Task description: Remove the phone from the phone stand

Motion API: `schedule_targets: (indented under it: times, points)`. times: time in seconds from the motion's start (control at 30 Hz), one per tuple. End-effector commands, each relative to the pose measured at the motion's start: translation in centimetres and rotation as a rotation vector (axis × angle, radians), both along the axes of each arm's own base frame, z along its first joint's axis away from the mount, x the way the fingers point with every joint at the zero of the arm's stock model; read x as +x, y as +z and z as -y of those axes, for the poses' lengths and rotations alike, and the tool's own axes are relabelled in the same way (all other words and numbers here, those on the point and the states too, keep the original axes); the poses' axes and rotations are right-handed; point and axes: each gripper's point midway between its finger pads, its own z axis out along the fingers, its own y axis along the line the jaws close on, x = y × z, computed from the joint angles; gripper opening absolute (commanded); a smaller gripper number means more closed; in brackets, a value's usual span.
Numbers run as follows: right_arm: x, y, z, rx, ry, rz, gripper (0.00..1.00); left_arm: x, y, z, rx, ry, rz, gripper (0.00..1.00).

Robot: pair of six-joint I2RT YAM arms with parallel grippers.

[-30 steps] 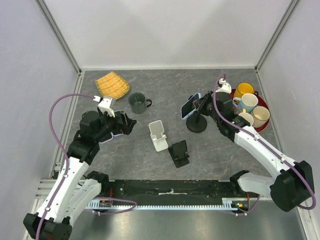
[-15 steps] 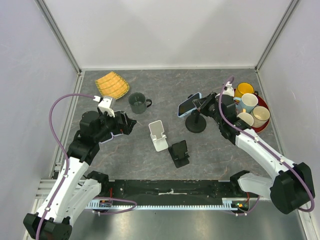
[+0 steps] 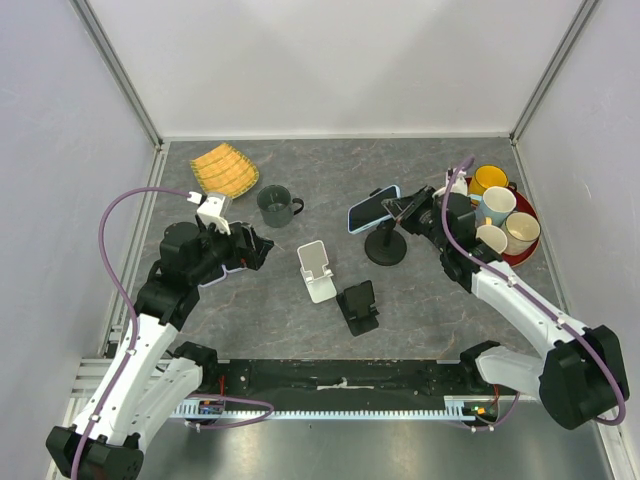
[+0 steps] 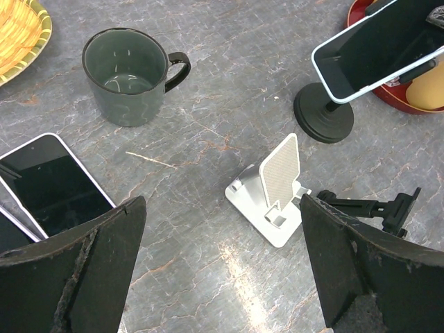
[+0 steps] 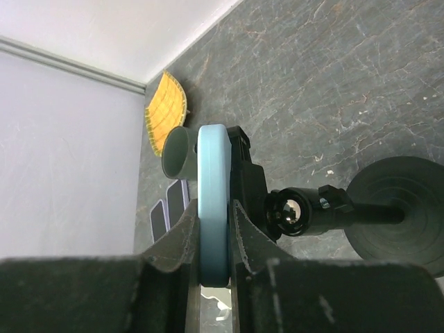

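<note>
A light blue phone sits in the clamp of a black phone stand with a round base, right of the table's middle. My right gripper is shut on the phone's right end. In the right wrist view the fingers pinch the phone edge-on, and the stand's clamp lies against its back. The left wrist view shows the phone above the stand's base. My left gripper is open and empty, over the table at the left.
A white stand and a small black stand sit mid-table. A dark mug and a yellow basket lie at the back left. A red tray with several mugs is at the right. Two phones lie under my left gripper.
My right gripper has moved left with the phone in its grip, and the stand's base has slid a little left with it. The left arm has not moved.
</note>
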Motion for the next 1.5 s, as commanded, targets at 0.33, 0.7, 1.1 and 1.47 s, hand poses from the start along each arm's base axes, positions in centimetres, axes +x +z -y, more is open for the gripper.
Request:
schedule_targets:
  times: [0.33,0.7,1.1,1.47]
  points:
    - [-2.1,-3.9,-1.6,-0.351,0.274,-0.119,0.02,0.2,0.5,0.7,0.020,-0.046,0.042,0.98]
    - [-1.7,-2.8,-0.1,-0.549,0.281,-0.045,0.11,0.4,0.0,1.1,0.025,-0.064,0.024,0.98]
    - [-1.6,-1.4,0.2,-0.556,0.266,-0.003,0.04,0.7,1.8,6.0,0.009,-0.154,0.010,0.98]
    - [-1.8,-0.9,-0.3,-0.471,0.241,-0.050,0.00,4.4,2.7,17.4,0.228,-0.215,0.238,0.98]
